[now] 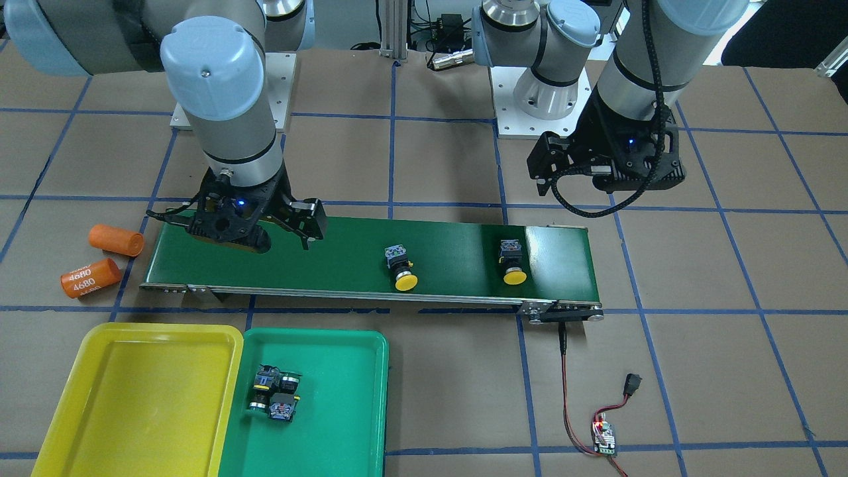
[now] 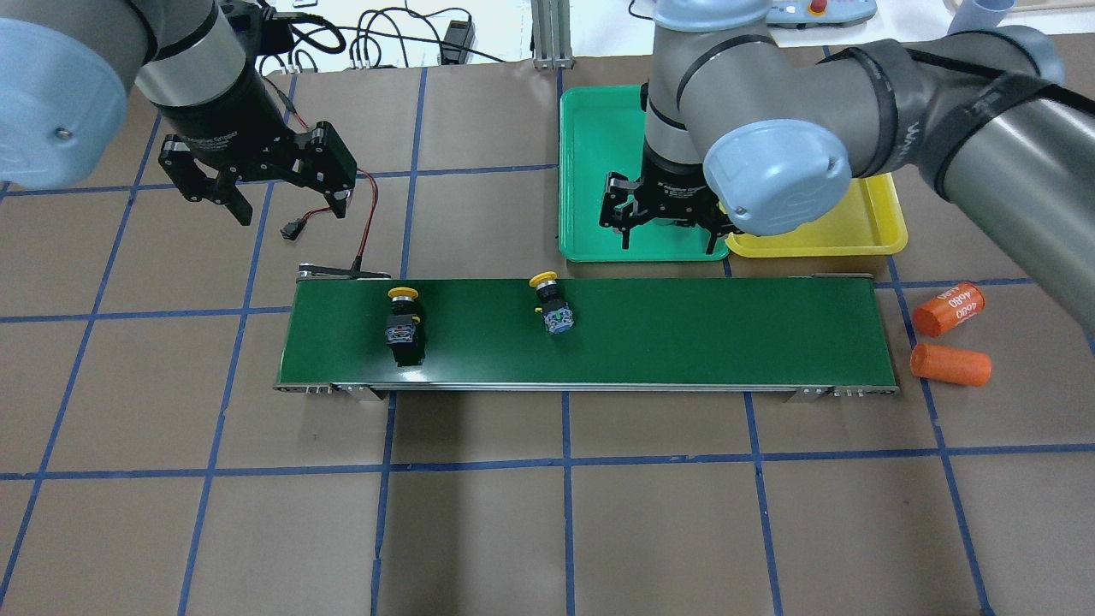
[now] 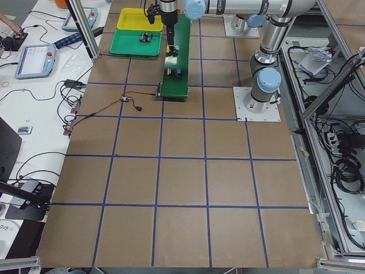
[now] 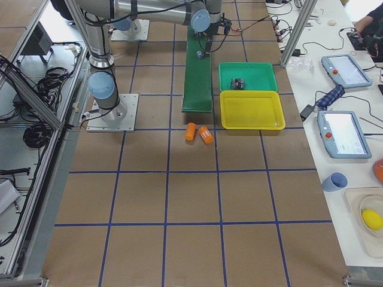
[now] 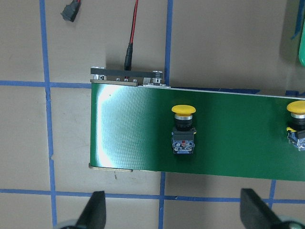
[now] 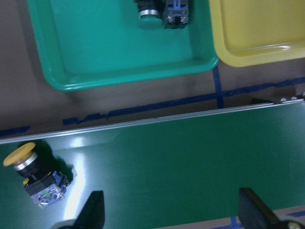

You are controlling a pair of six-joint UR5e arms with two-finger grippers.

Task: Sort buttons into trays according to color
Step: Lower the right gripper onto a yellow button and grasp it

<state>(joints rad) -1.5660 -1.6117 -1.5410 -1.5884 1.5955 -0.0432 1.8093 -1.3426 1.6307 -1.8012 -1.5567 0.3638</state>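
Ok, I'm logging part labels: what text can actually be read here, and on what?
"4680": on one orange cylinder, repeated along its side.
The other orange cylinder: no text showing.
Pale print on the body of the left gripper: too blurred to read.
Labels on the bodies of the yellow buttons: too small to read.

Grey arms w/ pale-blue caps, black pincers, braided cable.

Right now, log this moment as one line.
left gripper open | right gripper open | two yellow buttons on belt | two green buttons in green tray | yellow tray empty
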